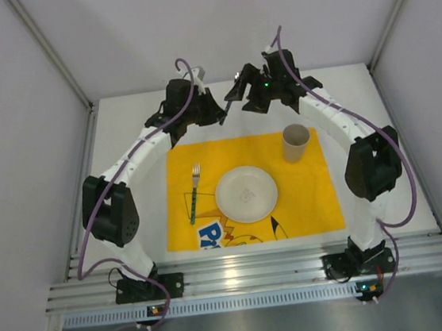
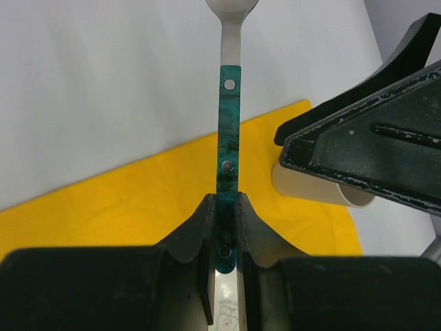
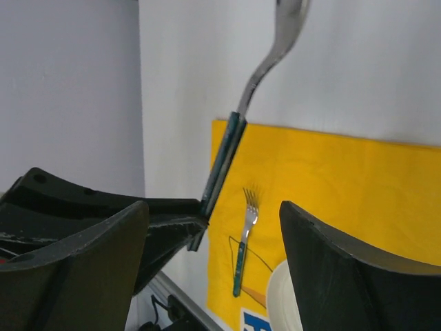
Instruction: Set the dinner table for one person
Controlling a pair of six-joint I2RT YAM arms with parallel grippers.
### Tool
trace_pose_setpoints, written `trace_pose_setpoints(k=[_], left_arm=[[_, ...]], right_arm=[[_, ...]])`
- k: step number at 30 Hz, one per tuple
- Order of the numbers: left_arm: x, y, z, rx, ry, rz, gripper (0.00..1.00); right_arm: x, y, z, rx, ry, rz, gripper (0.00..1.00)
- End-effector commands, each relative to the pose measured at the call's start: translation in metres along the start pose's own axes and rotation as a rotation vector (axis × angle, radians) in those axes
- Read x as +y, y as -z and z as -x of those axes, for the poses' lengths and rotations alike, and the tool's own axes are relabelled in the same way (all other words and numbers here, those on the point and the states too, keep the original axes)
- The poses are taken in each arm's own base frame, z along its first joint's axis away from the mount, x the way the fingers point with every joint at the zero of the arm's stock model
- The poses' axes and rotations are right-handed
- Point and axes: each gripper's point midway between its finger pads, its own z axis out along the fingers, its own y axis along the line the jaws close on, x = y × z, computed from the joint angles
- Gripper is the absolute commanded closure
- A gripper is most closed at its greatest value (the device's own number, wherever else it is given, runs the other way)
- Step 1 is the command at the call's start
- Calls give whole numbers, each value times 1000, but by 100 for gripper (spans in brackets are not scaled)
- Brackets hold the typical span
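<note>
Gripping a green-handled spoon (image 2: 229, 124), left tool (image 2: 224, 205) beside wide-open right tool (image 3: 213, 210), cup (image 1: 296, 142) near.

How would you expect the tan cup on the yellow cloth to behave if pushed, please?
The cup looks thin-walled, so probably light and easily squashed. It stands upright, taller than wide, on the cloth, so a high push would likely tip it.

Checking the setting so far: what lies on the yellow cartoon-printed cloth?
A round white plate, a green-handled metal fork left of it and an upright tan cup at the far right. The plate covers part of the cloth's print.
</note>
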Motion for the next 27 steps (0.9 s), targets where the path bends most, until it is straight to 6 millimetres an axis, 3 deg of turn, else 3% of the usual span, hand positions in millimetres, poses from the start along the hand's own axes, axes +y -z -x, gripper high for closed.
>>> trace_pose_setpoints(k=[1,6,8,12,13,17,18,20,22,23,24,26,27], left_arm=[[-28,33,32,-93,-23,-66,100],[-35,46,37,-111,-13,-76,100],[-38,50,38,-114,-10,-80,100],[-38,52,33,-104,2,-85,100],[-39,54,33,-107,5,-90,100],[-39,53,26,-89,12,-97,100],[-39,53,22,-82,15,-97,100],[-36,50,16,-60,30,-94,89],[-35,47,9,-37,36,-92,63],[-31,46,3,-17,46,-72,42],[-28,46,2,-16,46,-56,30],[-12,50,1,-22,36,31,20],[-5,55,4,-37,27,68,6]], right_arm=[[50,-2,14,-38,31,147,23],[33,-26,2,0,29,100,32],[27,-31,0,9,33,85,49],[25,-32,1,8,57,66,69],[24,-31,1,7,69,63,78],[29,-20,8,-15,91,46,100],[36,-15,15,-33,102,53,100],[40,-5,24,-50,109,45,100],[55,8,39,-86,127,73,100],[60,18,43,-93,134,75,100],[68,29,53,-115,147,90,100],[72,50,52,-92,169,92,100],[67,60,55,-89,189,86,100]])
